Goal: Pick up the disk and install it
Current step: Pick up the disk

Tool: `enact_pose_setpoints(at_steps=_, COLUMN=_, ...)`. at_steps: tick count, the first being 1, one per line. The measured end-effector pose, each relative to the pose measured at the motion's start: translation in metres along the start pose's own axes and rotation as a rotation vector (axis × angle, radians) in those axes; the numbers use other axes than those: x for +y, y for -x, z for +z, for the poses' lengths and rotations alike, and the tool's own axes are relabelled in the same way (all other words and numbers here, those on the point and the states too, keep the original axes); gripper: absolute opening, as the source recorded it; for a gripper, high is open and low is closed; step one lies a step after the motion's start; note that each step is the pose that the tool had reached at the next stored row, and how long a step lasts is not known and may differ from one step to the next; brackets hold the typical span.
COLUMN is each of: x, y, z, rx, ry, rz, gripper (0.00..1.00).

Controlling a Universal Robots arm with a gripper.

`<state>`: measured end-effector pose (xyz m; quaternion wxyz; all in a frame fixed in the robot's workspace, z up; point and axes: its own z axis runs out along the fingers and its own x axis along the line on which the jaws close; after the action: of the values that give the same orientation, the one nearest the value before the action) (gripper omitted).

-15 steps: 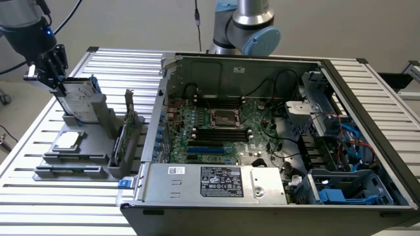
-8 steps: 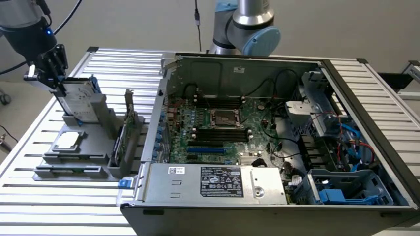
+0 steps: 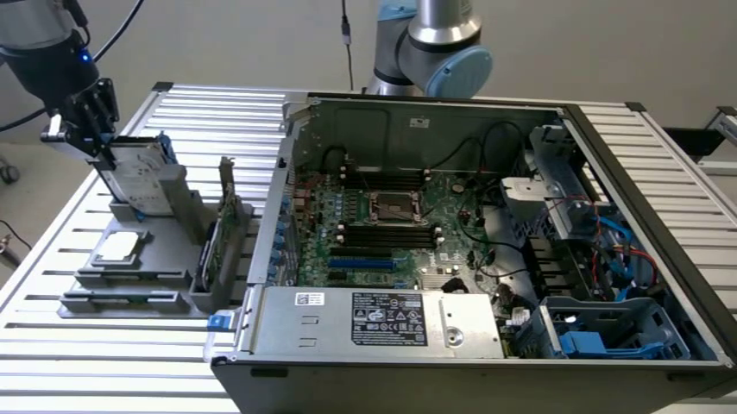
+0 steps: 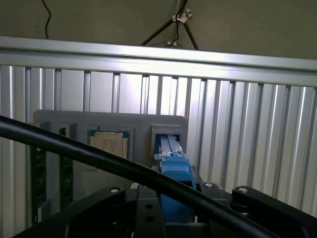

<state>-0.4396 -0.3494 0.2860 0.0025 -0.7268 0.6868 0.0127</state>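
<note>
Slatted table [image 3: 116,362] | arm reaching down at exterior view's left | pincer [image 3: 103,152] clamped on standing disk [image 3: 141,179]

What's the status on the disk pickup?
Gripper shut on disk at its top edge. It stands upright in grey holder. Circuit card upright between holder and computer case.
</note>
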Motion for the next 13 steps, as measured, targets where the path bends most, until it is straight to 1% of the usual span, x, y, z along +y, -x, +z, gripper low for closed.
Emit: enact_pose_setpoints(at_steps=13, x=0.0, y=-0.0001, z=-0.0001, rx=0.0, ry=-0.0001, rz=0.0, gripper=0.33)
